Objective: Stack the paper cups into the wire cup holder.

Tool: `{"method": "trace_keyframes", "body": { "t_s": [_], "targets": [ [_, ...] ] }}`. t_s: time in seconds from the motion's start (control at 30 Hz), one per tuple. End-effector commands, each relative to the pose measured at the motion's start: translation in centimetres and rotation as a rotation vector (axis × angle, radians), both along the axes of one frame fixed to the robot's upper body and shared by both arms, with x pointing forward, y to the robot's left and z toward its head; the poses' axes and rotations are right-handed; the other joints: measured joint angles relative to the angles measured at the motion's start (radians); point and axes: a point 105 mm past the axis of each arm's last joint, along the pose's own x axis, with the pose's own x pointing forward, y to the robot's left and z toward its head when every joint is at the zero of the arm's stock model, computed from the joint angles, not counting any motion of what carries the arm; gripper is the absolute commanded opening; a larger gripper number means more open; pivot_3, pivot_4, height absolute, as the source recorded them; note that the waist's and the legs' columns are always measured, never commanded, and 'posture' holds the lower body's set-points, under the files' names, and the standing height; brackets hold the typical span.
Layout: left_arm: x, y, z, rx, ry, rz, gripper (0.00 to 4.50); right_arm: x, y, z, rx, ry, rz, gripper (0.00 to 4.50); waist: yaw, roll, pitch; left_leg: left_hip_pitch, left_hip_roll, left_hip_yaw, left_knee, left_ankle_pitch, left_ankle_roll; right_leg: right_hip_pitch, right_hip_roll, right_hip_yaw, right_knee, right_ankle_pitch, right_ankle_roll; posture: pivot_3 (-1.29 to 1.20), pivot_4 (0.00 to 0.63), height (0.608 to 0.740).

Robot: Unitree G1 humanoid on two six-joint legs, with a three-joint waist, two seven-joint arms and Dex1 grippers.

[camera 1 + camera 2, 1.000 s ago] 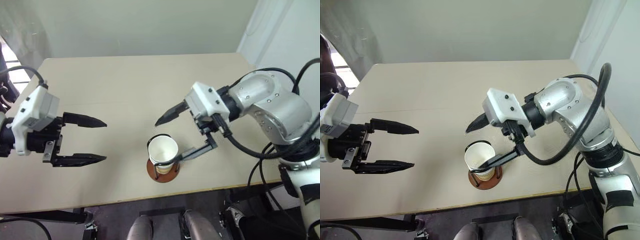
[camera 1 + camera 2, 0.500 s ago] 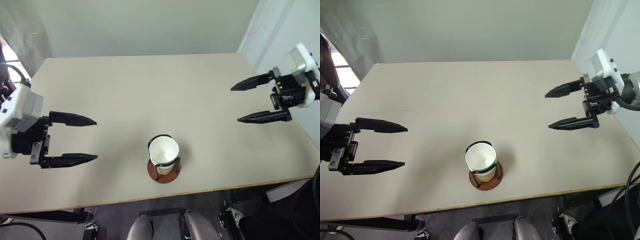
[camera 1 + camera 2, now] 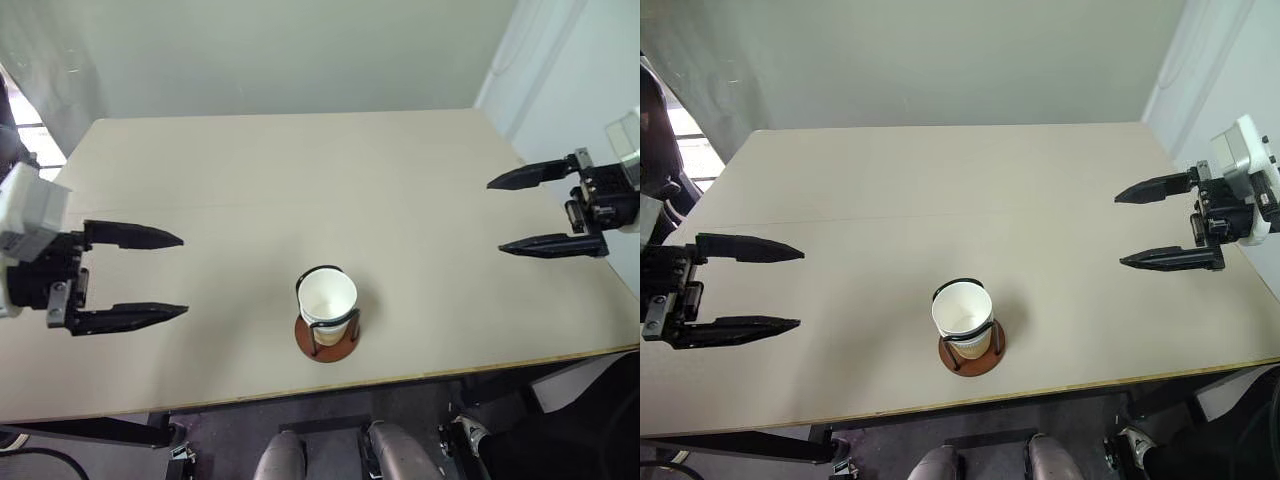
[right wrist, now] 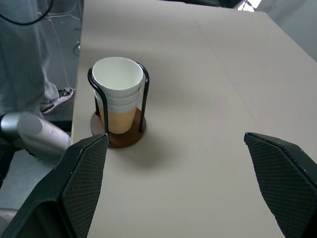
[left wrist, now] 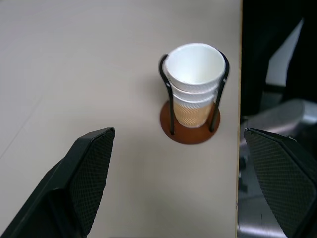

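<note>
Three paper cups (image 5: pixel 193 82) sit nested upright inside the wire cup holder (image 3: pixel 326 336), whose black loops rise from a reddish-brown disc near the table's front edge. The stack also shows as paper cups (image 4: pixel 118 96) in the wire cup holder (image 4: pixel 119 138) in the right wrist view. My left gripper (image 3: pixel 180 275) hovers open at the table's left side, well apart from the holder. Open too, my right gripper (image 3: pixel 495 215) hangs over the table's right edge, far from the cups. Nothing sits between either pair of fingers.
The beige table (image 3: pixel 300 170) runs back to a pale wall. Its front edge lies just in front of the holder. A person's legs and a shoe (image 4: pixel 54 99) stand on the floor beside the table in the right wrist view.
My right gripper has pulled away from the cup stack, swinging far to the right and leaving the top cup seated in the holder. My left gripper stays almost still.
</note>
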Motion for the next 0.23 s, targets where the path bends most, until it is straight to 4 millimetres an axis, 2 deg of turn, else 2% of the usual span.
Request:
{"method": "trace_keyframes", "body": {
  "t_s": [0.03,0.23],
  "targets": [
    [-0.33,0.57,0.69,-0.008,-0.041,0.024,4.5,-0.9,0.29,1.82,0.035,-0.061,0.035,4.47,0.0,0.0,0.0,0.0,0.0,0.0,0.0,0.0,0.0,0.0,0.0,0.0,0.0,0.0,0.0,0.0,0.15,0.74],
    [-0.51,0.57,0.43,-0.016,-0.035,0.017,4.5,-1.77,0.92,2.56,0.089,-0.048,0.08,4.47,0.0,0.0,0.0,-0.001,0.0,0.0,0.0,0.0,0.0,0.0,0.0,0.0,-0.001,0.0,0.0,0.0,0.15,0.74]
  ]
}}
